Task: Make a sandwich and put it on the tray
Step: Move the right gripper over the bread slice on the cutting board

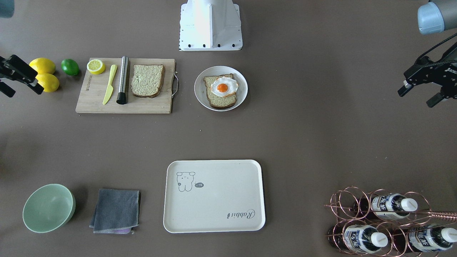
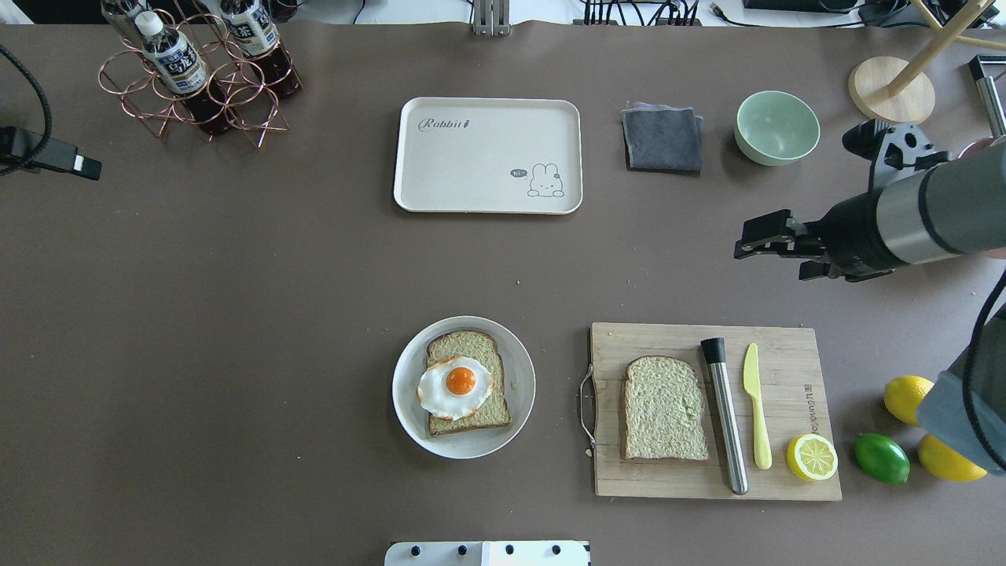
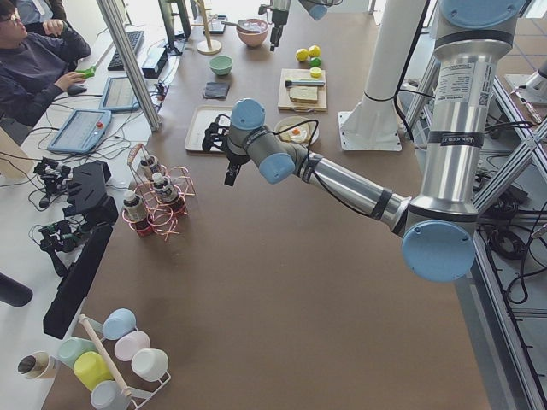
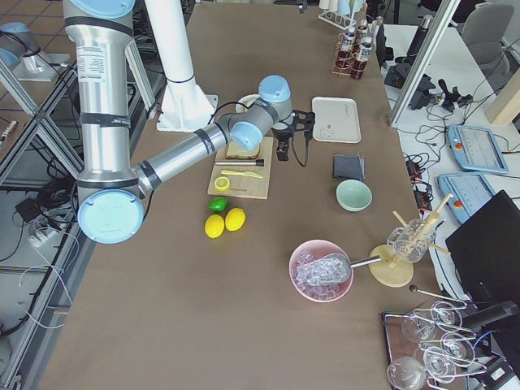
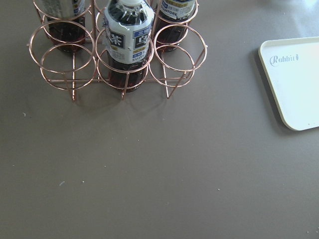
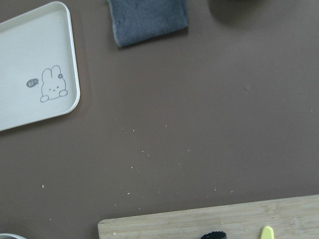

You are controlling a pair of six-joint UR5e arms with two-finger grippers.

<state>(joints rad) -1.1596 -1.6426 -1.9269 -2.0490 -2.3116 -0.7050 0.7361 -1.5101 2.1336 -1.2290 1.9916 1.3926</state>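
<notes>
The left claw (image 1: 416,99) and right claw (image 1: 24,92) both hung spread over the tabletop (image 1: 321,142). One bread slice (image 1: 219,102), topped with the egg (image 1: 223,86), lay on the plate (image 1: 241,96). The other slice (image 1: 147,80) lay on the board (image 1: 96,103), well apart from the tray (image 1: 221,192).

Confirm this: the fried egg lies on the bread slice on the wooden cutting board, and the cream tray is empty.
Not quite. The fried egg lies on the bread slice on the round white plate; the slice on the wooden cutting board is bare, as the overhead exterior view shows. The cream tray is indeed empty.
</notes>
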